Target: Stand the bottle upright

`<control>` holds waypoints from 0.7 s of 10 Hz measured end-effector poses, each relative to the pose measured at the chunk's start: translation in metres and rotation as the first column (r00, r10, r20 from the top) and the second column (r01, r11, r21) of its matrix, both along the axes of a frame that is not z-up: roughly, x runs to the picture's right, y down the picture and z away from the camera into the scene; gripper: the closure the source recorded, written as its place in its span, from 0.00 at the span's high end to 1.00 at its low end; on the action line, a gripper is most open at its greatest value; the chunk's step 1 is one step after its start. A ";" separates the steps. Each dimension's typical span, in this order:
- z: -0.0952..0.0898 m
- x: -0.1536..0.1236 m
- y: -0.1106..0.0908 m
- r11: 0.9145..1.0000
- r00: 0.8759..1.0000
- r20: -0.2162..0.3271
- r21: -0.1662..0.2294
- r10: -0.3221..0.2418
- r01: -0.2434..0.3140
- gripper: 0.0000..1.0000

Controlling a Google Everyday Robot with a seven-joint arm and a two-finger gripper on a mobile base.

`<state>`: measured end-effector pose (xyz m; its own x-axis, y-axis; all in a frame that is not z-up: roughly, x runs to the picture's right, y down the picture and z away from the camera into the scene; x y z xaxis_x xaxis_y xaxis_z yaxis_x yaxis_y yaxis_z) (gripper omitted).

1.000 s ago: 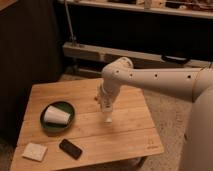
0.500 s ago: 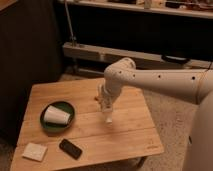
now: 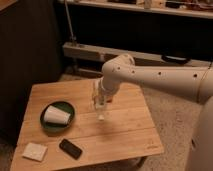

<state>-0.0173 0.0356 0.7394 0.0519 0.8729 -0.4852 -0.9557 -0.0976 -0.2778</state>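
Surroundings: paper cup (image 3: 56,115) on green plate (image 3: 68,106), phone (image 3: 70,148), all left of gripper (image 3: 100,101).
Bottle (image 3: 101,115): not beneath gripper.
Grip: cannot tell.

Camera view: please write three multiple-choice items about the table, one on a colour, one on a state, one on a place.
1. What colour is the plate?
A. red B. green C. blue
2. How is the cup?
A. standing upright B. upside down C. lying on its side on the plate
3. Where is the gripper?
A. above the middle of the table B. over the plate C. over the phone

Key: 1 B, the plate looks dark green. 2 C, the cup's side rests on the plate. 3 A, the arm ends above the table's middle, with only bare table under it.
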 end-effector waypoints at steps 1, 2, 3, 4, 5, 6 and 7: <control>-0.002 -0.001 -0.002 0.999 0.999 0.029 -0.027 0.035 -0.034 0.00; -0.004 -0.003 -0.004 0.997 0.996 0.058 -0.047 0.067 -0.064 0.00; -0.007 -0.006 -0.006 0.987 0.983 0.114 -0.096 0.143 -0.132 0.00; -0.007 -0.004 -0.005 0.974 0.968 0.146 -0.134 0.204 -0.185 0.00; -0.008 -0.002 -0.005 0.964 0.957 0.161 -0.156 0.239 -0.215 0.00; -0.011 -0.005 -0.004 0.951 0.944 0.179 -0.191 0.276 -0.242 0.00; -0.014 -0.008 -0.003 0.937 0.930 0.196 -0.225 0.312 -0.267 0.00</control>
